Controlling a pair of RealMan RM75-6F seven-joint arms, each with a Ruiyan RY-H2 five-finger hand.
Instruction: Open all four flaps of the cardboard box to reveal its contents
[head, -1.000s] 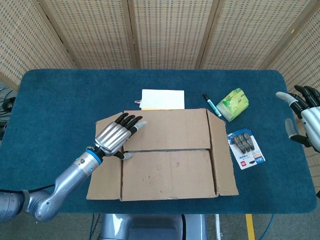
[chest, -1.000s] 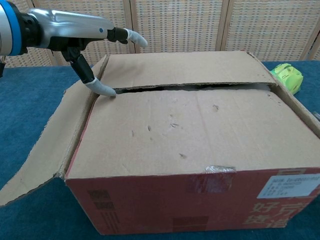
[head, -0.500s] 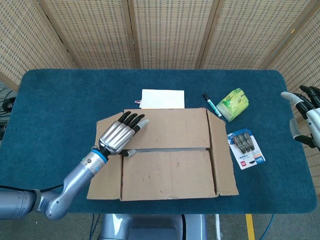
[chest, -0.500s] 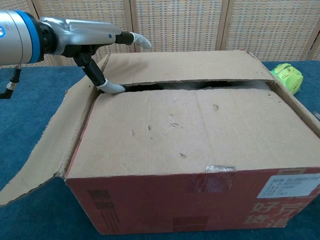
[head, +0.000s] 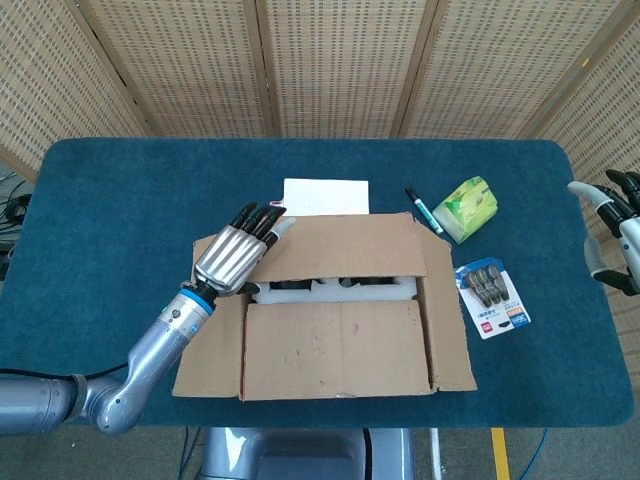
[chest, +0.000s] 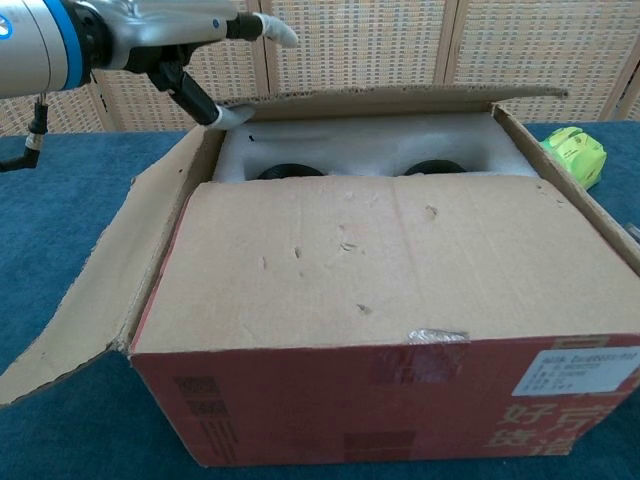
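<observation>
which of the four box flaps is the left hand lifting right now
The far long flap, raised at its left corner by the left hand. The near long flap lies flat and closed; both side flaps hang outward.

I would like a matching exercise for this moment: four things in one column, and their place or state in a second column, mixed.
Things:
1. far flap
2. near flap
3. green packet
4. right hand

States:
A. lying flat, closed over the box
B. at the table's right edge, holding nothing
C. on the table beside a marker
D. lifted by the left hand, white foam showing under it

Pairs: 1-D, 2-A, 3-C, 4-B
</observation>
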